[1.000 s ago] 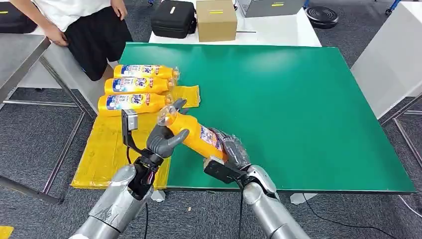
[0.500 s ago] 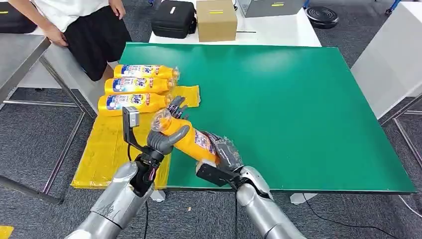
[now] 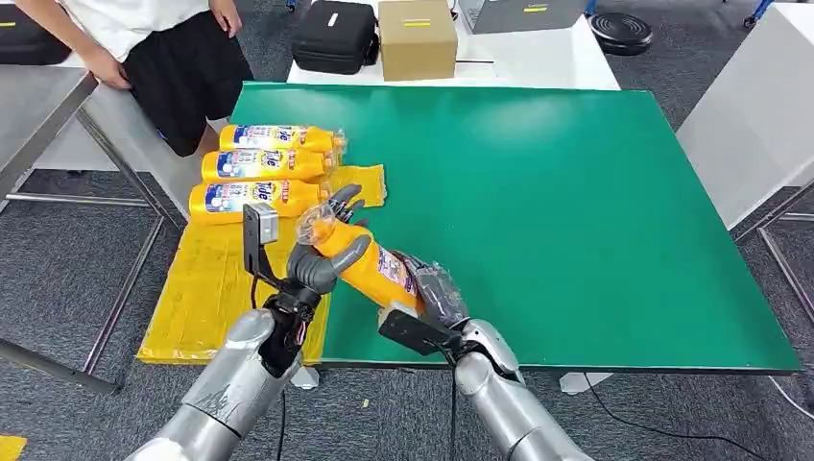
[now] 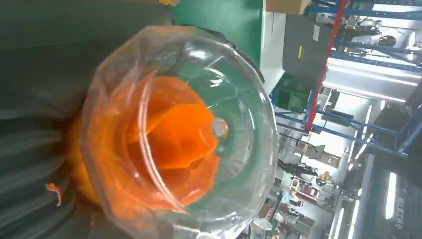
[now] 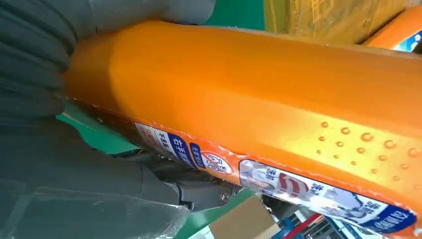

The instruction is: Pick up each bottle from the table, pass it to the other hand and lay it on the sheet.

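An orange bottle (image 3: 372,267) with a clear cap slants in the air over the near left part of the green table (image 3: 576,192). My left hand (image 3: 322,261) is starting to close around its upper part just below the cap, the thumb wrapped across it. My right hand (image 3: 437,291) holds its base end. The left wrist view looks straight at the bottle's cap (image 4: 184,134), with the left hand's fingers (image 4: 30,149) beside it. In the right wrist view the bottle's body (image 5: 278,99) runs out from the right hand (image 5: 40,64). Three more bottles (image 3: 264,165) lie side by side on the yellow sheet (image 3: 206,283).
The yellow sheet lies on the left end of the table, with bare sheet nearer me than the bottles. A person (image 3: 178,48) stands at the far left. A black case (image 3: 334,34) and a cardboard box (image 3: 417,38) sit beyond the table's far edge.
My right hand and the bottle have shifted a little to the left, toward the sheet; my left hand has moved slightly to the right. The three bottles on the sheet have not moved.
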`<state>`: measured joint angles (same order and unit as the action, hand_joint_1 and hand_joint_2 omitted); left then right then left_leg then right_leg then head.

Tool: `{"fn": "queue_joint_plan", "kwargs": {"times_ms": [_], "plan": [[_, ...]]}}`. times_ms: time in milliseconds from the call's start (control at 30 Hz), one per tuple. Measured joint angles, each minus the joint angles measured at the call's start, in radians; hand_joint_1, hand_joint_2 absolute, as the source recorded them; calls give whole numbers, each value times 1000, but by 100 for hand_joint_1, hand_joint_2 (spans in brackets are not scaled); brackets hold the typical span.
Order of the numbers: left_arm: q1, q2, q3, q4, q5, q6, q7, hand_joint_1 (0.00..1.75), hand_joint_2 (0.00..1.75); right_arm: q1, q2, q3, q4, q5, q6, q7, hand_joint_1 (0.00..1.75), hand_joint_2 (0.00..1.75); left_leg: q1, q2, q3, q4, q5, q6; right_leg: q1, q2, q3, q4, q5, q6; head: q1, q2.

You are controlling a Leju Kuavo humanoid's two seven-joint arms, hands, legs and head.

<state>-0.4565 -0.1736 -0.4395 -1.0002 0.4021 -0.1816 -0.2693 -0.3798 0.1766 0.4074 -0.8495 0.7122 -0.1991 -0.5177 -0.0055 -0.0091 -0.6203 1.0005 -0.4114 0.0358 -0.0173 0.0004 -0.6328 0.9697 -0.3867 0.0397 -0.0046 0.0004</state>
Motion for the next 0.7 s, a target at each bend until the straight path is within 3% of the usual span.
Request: {"fn": "queue_joint_plan", "kwargs": {"times_ms": [400, 433, 467, 500, 700], "plan": [[0, 0, 0, 0, 0, 0, 0, 28, 175, 0, 0, 0, 0, 0, 0, 0, 175, 175, 0, 0, 0, 0, 0, 0, 0, 0, 0, 0, 0, 0, 0, 0], [0, 0, 0, 0, 0, 0, 0, 141, 175, 0, 0, 0, 0, 0, 0, 0, 175, 175, 0, 0, 0, 0, 0, 0, 0, 0, 0, 0, 0, 0, 0, 0], [0, 0, 0, 0, 0, 0, 0, 166, 175, 0, 0, 0, 0, 0, 0, 0, 175, 175, 0, 0, 0, 0, 0, 0, 0, 0, 0, 0, 0, 0, 0, 0], [0, 0, 0, 1, 0, 0, 0, 175, 175, 0, 0, 0, 0, 0, 0, 0, 175, 175, 0, 0, 0, 0, 0, 0, 0, 0, 0, 0, 0, 0, 0, 0], [-1, -2, 0, 3, -15, 4, -2, 175, 175, 0, 0, -1, 0, -4, 0, 4, 175, 175, 0, 0, 0, 0, 0, 0, 0, 0, 0, 0, 0, 0, 0, 0]]}}
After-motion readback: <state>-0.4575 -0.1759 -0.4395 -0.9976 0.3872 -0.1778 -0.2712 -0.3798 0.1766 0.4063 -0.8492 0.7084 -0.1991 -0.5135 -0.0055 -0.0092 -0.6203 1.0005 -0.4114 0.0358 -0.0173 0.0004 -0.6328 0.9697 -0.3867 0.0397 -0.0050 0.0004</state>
